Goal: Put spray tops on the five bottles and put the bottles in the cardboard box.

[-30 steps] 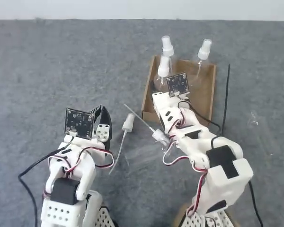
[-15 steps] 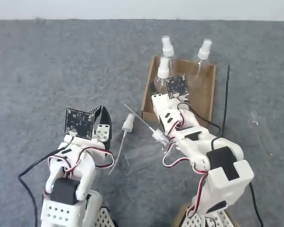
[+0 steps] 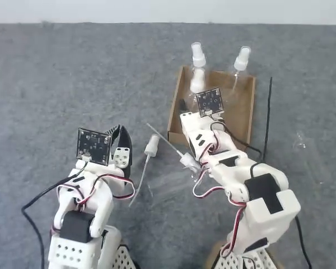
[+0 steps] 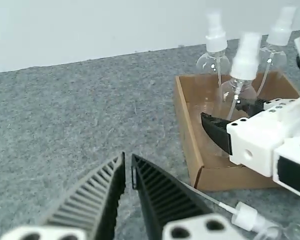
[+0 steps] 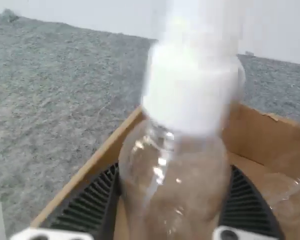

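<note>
Left claw (image 4: 128,159): closed to a slit, empty, over grey carpet (image 3: 73,73).
Loose white spray top (image 3: 152,145): lies on the carpet between the arms.
Right claw (image 5: 170,210): clamps clear plastic bottle with white spray top (image 4: 237,90).
Change: bottle has edged deeper into brown cardboard box (image 3: 243,112); release looks close.

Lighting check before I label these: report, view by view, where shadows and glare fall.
High view: soft, even light; only faint shadows by the arms on the grey mat. Right wrist view: small bright glints on the held bottle in the right gripper. Left wrist view: pale glints on the far bottles by the cardboard box; no hard shadows.
</note>
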Action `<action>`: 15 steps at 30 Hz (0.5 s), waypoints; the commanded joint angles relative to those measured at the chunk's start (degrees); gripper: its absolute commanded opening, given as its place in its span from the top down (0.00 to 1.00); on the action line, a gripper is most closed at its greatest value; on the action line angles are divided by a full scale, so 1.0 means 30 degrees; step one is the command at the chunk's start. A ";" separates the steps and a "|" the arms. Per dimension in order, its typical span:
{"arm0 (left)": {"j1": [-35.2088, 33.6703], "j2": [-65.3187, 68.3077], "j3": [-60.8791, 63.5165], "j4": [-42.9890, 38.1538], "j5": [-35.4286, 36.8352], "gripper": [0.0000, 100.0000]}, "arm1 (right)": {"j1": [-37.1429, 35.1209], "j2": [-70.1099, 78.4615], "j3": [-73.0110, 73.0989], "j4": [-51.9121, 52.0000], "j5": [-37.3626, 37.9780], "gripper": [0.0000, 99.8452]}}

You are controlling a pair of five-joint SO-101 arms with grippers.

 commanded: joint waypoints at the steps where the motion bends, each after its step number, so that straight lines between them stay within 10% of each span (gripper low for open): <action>1: -0.0088 -0.0293 -0.0190 -0.0557 -0.0059 0.99 | -0.0249 -0.1128 -0.0059 0.0161 0.0234 0.74; 15: -0.0088 -0.0293 -0.0190 -0.0557 -0.0059 0.99 | -0.0073 -0.3619 -0.0322 0.1187 0.0147 0.74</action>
